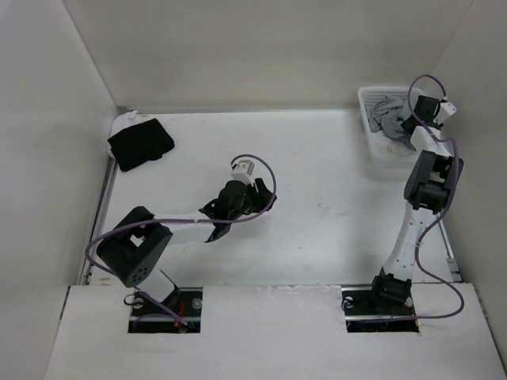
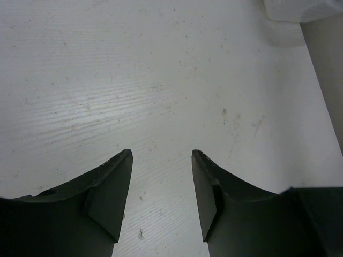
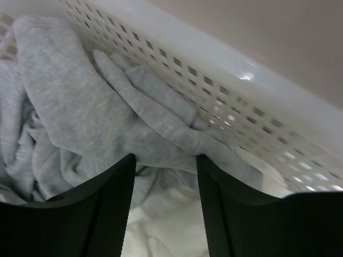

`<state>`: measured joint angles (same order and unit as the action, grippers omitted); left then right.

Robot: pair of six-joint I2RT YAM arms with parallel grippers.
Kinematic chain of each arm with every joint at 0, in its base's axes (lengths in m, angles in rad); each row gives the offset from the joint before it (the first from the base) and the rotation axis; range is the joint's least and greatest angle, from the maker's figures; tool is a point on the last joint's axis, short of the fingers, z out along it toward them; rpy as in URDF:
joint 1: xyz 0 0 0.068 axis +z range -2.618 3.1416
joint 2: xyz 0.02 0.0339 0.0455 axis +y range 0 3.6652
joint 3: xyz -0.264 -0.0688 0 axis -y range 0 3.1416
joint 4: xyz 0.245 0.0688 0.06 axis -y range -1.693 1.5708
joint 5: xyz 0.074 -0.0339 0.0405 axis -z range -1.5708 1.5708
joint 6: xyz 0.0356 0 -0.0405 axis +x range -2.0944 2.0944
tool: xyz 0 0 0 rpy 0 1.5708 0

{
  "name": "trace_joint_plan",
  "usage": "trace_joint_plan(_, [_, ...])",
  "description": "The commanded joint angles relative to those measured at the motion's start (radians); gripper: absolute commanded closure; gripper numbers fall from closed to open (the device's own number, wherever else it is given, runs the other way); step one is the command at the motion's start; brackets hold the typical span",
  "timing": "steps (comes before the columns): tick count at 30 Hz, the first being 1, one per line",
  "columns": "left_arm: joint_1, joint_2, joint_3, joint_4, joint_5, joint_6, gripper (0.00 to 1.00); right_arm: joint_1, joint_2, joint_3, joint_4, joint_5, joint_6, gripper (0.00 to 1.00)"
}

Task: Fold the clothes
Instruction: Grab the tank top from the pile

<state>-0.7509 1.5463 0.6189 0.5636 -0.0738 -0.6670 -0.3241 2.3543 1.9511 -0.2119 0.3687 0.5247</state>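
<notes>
Grey top (image 3: 80, 107): soft heathered knit, plain, crumpled in thick folds inside the white perforated basket (image 3: 225, 91), just ahead of the right claw (image 3: 165, 160). Jaws apart, gripping nothing. White cloth (image 3: 161, 230) directly beneath it. Left claw (image 2: 162, 155) spread too, bare worktop (image 2: 134, 80) below.

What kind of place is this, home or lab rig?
Probably a lab test cell: a white table boxed in by bare white walls, left arm and right arm bolted at its near edge, one white basket holding the grey garment.
</notes>
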Motion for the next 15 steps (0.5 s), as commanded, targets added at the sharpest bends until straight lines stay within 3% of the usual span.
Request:
trace_joint_plan(1, [0.009, -0.014, -0.013, 0.085, 0.032, -0.016, 0.53, 0.001, 0.046, 0.129, -0.052, -0.002, -0.015, 0.54])
trace_joint_plan(2, [0.011, -0.006, -0.012, 0.088, 0.037, -0.016, 0.53, 0.001, 0.056, 0.143, -0.056, -0.004, -0.017, 0.59])
trace_joint_plan(3, [0.014, 0.000, -0.008, 0.090, 0.039, -0.019, 0.53, -0.002, 0.060, 0.149, -0.057, -0.004, -0.011, 0.75])
trace_joint_plan(5, [0.015, 0.008, -0.007, 0.094, 0.039, -0.022, 0.53, -0.005, 0.057, 0.140, -0.038, -0.008, -0.003, 0.89])
trace_joint_plan(7, [0.017, 0.014, -0.005, 0.094, 0.039, -0.023, 0.53, -0.005, 0.024, 0.088, 0.024, -0.034, 0.006, 0.97])
trace_joint_plan(12, [0.023, 0.032, 0.004, 0.094, 0.040, -0.029, 0.53, 0.001, -0.197, -0.199, 0.359, -0.123, 0.031, 1.00])
trace_joint_plan(15, [0.022, 0.025, 0.005, 0.094, 0.040, -0.036, 0.54, 0.013, -0.352, -0.317, 0.471, -0.151, 0.034, 1.00])
